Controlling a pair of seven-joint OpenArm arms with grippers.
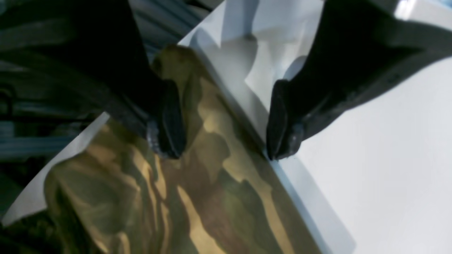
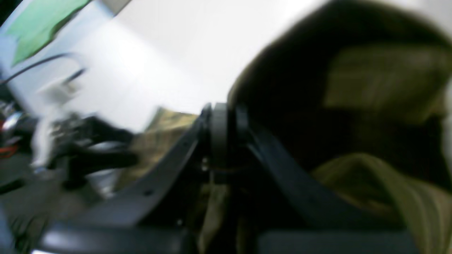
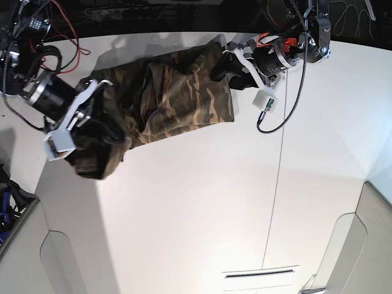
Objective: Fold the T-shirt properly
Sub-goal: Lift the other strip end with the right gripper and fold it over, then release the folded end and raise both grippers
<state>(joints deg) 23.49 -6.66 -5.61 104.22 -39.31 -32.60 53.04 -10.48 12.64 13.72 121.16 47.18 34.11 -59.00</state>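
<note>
Two grippers: my right gripper (image 2: 220, 141) clamps the limp, light T-shirt (image 3: 184, 101); my left gripper (image 1: 226, 120) gapes astride its hem edge.

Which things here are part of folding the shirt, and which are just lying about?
Part of the job:
camouflage T-shirt
right gripper, shut on the T-shirt
left gripper, open over its edge

Just about:
white table
red wires
green sheet
</note>
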